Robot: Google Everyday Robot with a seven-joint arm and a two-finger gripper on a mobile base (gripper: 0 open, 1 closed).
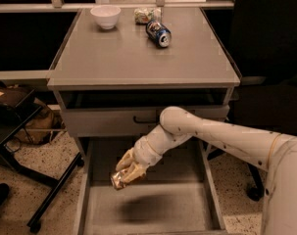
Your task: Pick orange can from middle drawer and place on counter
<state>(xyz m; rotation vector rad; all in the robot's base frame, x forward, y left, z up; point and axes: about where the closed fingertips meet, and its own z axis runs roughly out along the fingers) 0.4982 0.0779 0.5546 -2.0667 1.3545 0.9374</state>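
Grey counter [138, 58] with white bowl [105, 16], snack packet [144, 15], blue can [159, 33]; tool [127, 174] over middle drawer [187, 204].

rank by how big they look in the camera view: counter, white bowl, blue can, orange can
counter
white bowl
blue can and orange can: look alike; the orange can, clamped in the gripper over the middle drawer, is partly hidden and nearer, so unranked
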